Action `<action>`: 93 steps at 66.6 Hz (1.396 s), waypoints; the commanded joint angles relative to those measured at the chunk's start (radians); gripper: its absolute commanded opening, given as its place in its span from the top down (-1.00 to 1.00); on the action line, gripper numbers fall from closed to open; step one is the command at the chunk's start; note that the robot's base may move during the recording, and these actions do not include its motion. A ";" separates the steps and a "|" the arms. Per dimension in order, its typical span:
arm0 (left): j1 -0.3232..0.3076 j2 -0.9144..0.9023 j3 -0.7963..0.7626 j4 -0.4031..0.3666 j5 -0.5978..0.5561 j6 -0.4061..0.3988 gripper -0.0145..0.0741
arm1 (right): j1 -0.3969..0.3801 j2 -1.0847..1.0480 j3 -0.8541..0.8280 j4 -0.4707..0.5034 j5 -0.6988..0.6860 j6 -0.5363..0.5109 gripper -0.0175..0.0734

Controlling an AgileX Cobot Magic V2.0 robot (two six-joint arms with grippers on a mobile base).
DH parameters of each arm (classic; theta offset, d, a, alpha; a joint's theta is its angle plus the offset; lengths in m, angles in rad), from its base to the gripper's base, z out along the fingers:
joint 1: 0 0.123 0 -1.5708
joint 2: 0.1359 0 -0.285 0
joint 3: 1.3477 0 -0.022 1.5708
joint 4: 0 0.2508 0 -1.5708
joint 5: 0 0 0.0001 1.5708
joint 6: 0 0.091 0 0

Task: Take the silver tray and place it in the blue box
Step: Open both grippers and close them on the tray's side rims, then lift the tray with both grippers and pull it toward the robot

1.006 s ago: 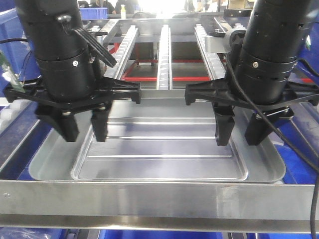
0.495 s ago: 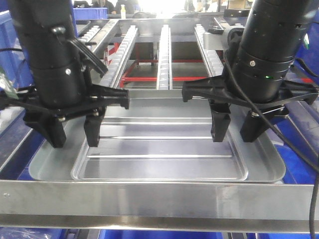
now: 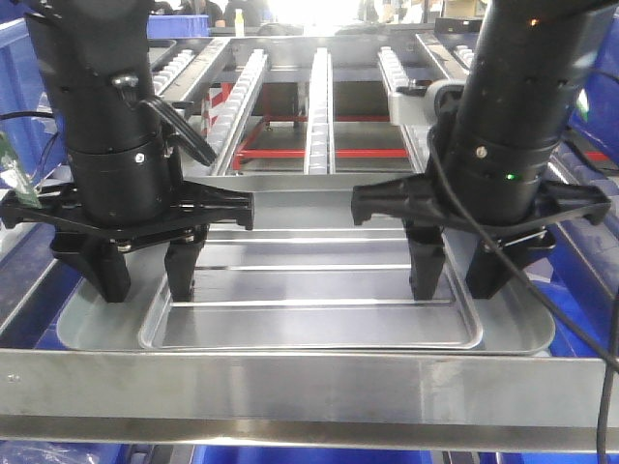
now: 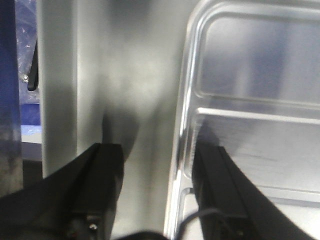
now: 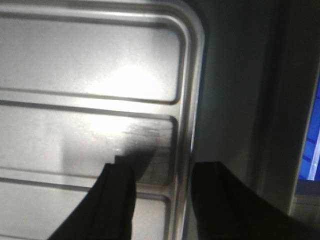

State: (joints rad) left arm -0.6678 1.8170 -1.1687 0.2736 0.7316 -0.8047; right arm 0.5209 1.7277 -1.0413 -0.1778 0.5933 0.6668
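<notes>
**The silver tray (image 3: 309, 333) lay flat, open side up.**
It was a big, shiny metal tray, long from side to side, with round corners. Its edge sloped up all the way round. The middle part sat a little lower, like a shallow step, and its own corners were round too. Long, thin, straight raised lines ran along this middle part. Bright light bounced off the metal, and dark shadows fell near both short ends. The tray lay level, with one long side just behind a steel bar (image 3: 290, 387) at the front. The other long side lay near the roller tracks (image 3: 317, 106) at the back.
</notes>
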 commanded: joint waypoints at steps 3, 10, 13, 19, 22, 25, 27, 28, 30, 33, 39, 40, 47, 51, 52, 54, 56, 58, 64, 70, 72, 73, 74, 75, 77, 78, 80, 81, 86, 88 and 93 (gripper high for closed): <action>0.000 -0.034 -0.023 -0.001 -0.006 0.001 0.13 | -0.005 -0.036 -0.025 -0.009 -0.039 0.000 -0.25; 0.000 -0.034 -0.023 -0.001 -0.006 0.001 0.13 | -0.017 -0.029 -0.025 -0.009 -0.045 0.000 -0.25; 0.000 -0.034 -0.023 -0.001 -0.006 0.001 0.13 | -0.024 -0.024 -0.025 -0.008 -0.045 0.000 -0.25; 0.000 -0.034 -0.023 -0.001 -0.006 0.001 0.13 | -0.030 -0.017 -0.025 -0.008 -0.045 0.000 -0.25; 0.000 -0.034 -0.023 -0.001 -0.006 0.001 0.13 | -0.030 -0.016 -0.025 -0.008 -0.045 0.000 -0.25; 0.000 -0.034 -0.023 -0.001 -0.006 0.001 0.13 | -0.030 -0.015 -0.025 -0.008 -0.046 0.000 -0.25; 0.000 -0.034 -0.023 -0.001 -0.006 0.001 0.13 | -0.030 -0.015 -0.025 -0.008 -0.048 0.000 -0.25; 0.000 -0.034 -0.023 -0.001 -0.006 0.001 0.13 | -0.030 -0.015 -0.025 -0.008 -0.049 0.000 -0.25; 0.000 -0.034 -0.023 -0.001 -0.006 0.001 0.13 | -0.030 -0.015 -0.025 -0.008 -0.050 0.000 -0.25; 0.000 -0.034 -0.023 -0.001 -0.006 0.001 0.13 | -0.030 -0.015 -0.025 -0.008 -0.053 0.000 -0.25; 0.000 -0.034 -0.023 -0.001 -0.006 0.001 0.13 | -0.030 -0.015 -0.025 -0.008 -0.052 0.000 -0.25; 0.000 -0.034 -0.023 -0.001 -0.006 0.001 0.13 | -0.030 -0.015 -0.025 -0.008 -0.052 0.000 -0.25; 0.000 -0.034 -0.023 -0.001 -0.006 0.001 0.13 | -0.030 -0.015 -0.025 -0.008 -0.052 0.000 -0.25; 0.000 -0.034 -0.023 -0.001 -0.006 0.001 0.13 | -0.030 -0.015 -0.025 -0.008 -0.052 0.000 -0.25; 0.000 -0.034 -0.023 -0.001 -0.006 0.001 0.13 | -0.030 -0.015 -0.025 -0.008 -0.052 0.000 -0.25; 0.000 -0.034 -0.023 -0.001 -0.006 0.001 0.13 | -0.030 -0.015 -0.025 -0.008 -0.052 0.000 -0.25; 0.000 -0.034 -0.023 -0.001 -0.006 0.001 0.13 | -0.030 -0.015 -0.025 -0.008 -0.052 0.000 -0.25; 0.000 -0.034 -0.023 -0.001 -0.006 0.001 0.13 | -0.030 -0.015 -0.025 -0.008 -0.052 0.000 -0.23; 0.000 -0.034 -0.023 -0.001 -0.006 0.001 0.13 | -0.030 -0.015 -0.025 -0.008 -0.052 0.000 -0.11; 0.000 -0.034 -0.023 -0.001 -0.006 0.001 0.30 | -0.030 -0.015 -0.025 -0.008 -0.052 0.000 0.07; 0.000 -0.034 -0.023 -0.003 -0.006 0.001 0.40 | -0.030 -0.015 -0.025 -0.008 -0.052 0.000 0.14; 0.000 -0.034 -0.023 -0.005 -0.006 0.001 0.45 | -0.030 -0.015 -0.025 -0.008 -0.052 0.000 0.18; 0.000 -0.034 -0.023 -0.005 -0.006 0.001 0.51 | -0.030 -0.015 -0.025 -0.008 -0.051 0.000 0.21; 0.000 -0.034 -0.023 -0.008 -0.006 0.001 0.57 | -0.030 -0.015 -0.025 -0.008 -0.051 0.000 0.25; 0.000 -0.034 -0.023 -0.011 -0.006 0.001 0.68 | -0.030 -0.015 -0.025 -0.008 -0.050 0.000 0.33; 0.000 -0.034 -0.023 -0.013 -0.006 0.001 0.73 | -0.030 -0.015 -0.025 -0.008 -0.049 0.000 0.37; 0.000 -0.034 -0.023 -0.013 -0.006 0.001 0.70 | -0.030 -0.015 -0.025 -0.008 -0.047 0.000 0.45; 0.000 -0.034 -0.023 -0.013 -0.006 0.001 0.68 | -0.030 -0.015 -0.025 -0.008 -0.045 0.000 0.47; 0.000 -0.034 -0.023 -0.013 -0.006 0.001 0.67 | -0.030 -0.015 -0.025 -0.008 -0.043 0.000 0.47; 0.000 -0.034 -0.023 -0.013 -0.006 0.001 0.68 | -0.030 -0.015 -0.025 -0.008 -0.043 0.000 0.47; 0.000 -0.034 -0.023 -0.011 -0.006 0.001 0.69 | -0.030 -0.015 -0.025 -0.008 -0.044 0.000 0.47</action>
State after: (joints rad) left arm -0.6678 1.8175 -1.1694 0.2516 0.7250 -0.8047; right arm 0.4954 1.7502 -1.0413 -0.1754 0.5744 0.6685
